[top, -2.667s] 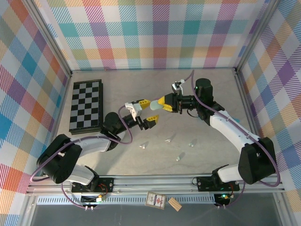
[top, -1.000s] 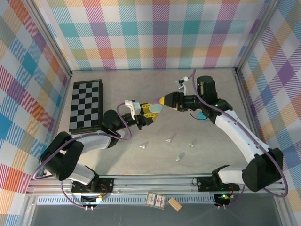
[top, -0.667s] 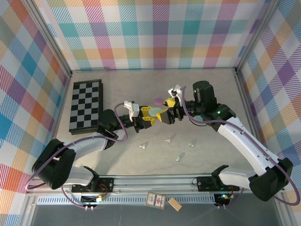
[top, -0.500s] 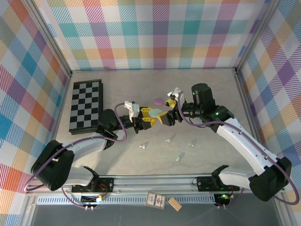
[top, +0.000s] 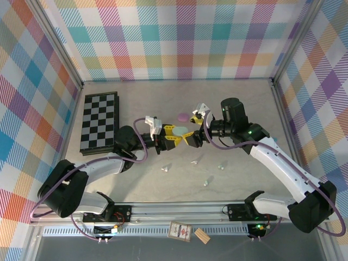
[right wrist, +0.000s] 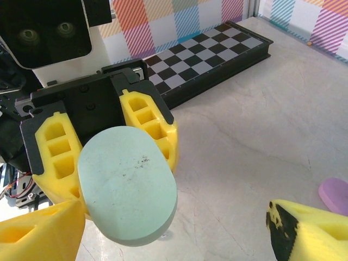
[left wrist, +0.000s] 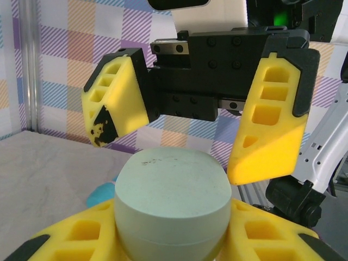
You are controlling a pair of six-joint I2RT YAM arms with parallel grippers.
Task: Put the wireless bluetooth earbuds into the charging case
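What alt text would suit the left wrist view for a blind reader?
A pale mint charging case sits gripped between the yellow fingers of the left pincer. Facing it, the right pincer hangs open, yellow fingers spread wide.

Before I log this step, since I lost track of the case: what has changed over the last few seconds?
The mint charging case passed from the right gripper to the left gripper, which closed on it and holds it. The right gripper let go, rolled, opened wide and came back, its fingers now spread around the case's far end. The four earbuds on the table and the chessboard stayed put.
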